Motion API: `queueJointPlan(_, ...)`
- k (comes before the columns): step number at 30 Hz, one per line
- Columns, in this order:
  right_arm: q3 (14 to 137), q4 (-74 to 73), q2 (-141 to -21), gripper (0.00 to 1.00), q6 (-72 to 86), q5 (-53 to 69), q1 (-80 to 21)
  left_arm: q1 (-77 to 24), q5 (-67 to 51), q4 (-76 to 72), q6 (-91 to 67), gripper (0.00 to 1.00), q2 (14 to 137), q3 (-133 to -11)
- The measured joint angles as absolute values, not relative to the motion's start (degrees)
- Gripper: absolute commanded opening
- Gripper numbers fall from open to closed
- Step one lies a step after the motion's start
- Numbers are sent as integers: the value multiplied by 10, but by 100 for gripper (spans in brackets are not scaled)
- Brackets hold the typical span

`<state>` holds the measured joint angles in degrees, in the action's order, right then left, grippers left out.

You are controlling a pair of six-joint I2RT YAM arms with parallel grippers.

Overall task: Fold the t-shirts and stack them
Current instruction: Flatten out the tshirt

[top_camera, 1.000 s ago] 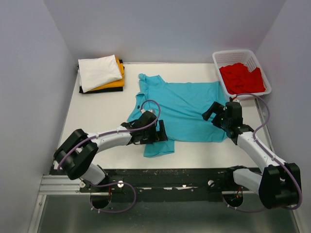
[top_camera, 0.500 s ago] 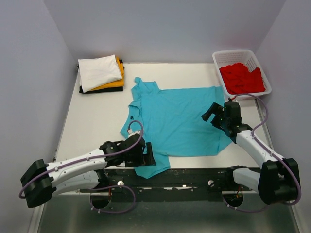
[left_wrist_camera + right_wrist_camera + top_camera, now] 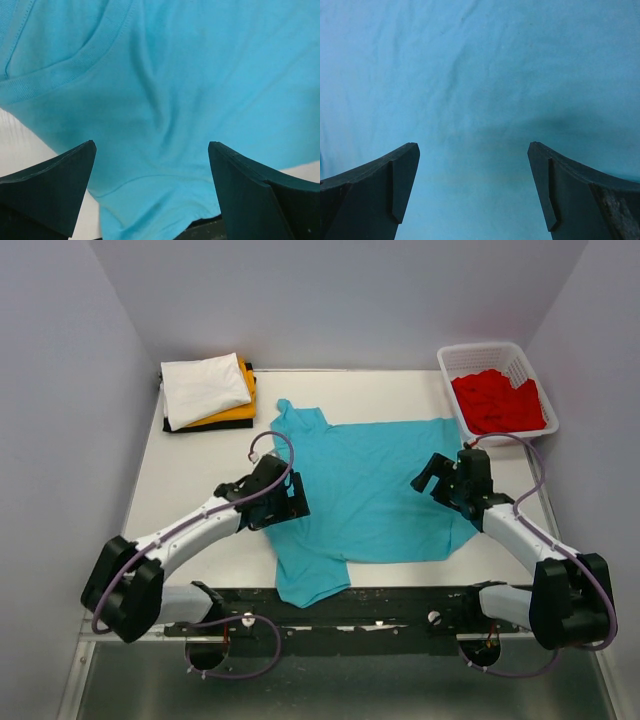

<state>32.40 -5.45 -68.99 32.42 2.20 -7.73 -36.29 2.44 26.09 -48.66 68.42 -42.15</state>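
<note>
A teal t-shirt (image 3: pixel 370 480) lies spread flat on the white table (image 3: pixel 200 470), one sleeve hanging over the near edge. My left gripper (image 3: pixel 292 498) is open and empty above the shirt's left edge; the left wrist view shows teal cloth (image 3: pixel 160 100) between its jaws. My right gripper (image 3: pixel 432 472) is open and empty above the shirt's right part; teal cloth (image 3: pixel 470 100) fills its wrist view. A folded stack, white t-shirt (image 3: pixel 204 387) over an orange-yellow one (image 3: pixel 240 412) and a black one (image 3: pixel 195 426), sits at the back left. A red t-shirt (image 3: pixel 497 402) lies in the basket.
The white lattice basket (image 3: pixel 478 355) stands at the back right corner. Grey walls enclose the table on three sides. A black rail (image 3: pixel 400 605) runs along the near edge by the arm bases.
My left gripper pulled the shirt's near-left sleeve toward the near edge and moved back up over the shirt's left edge. The right gripper barely moved.
</note>
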Motion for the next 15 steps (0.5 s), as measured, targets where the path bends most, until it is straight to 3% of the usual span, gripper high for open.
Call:
queueJointPlan(10, 324, -50, -698, 100, 319, 22, -78, -308, -1, 246, -457, 98, 775, -396)
queueJointPlan(15, 324, -40, -732, 100, 318, 22, -78, -293, -24, 223, -446, 99, 858, -467)
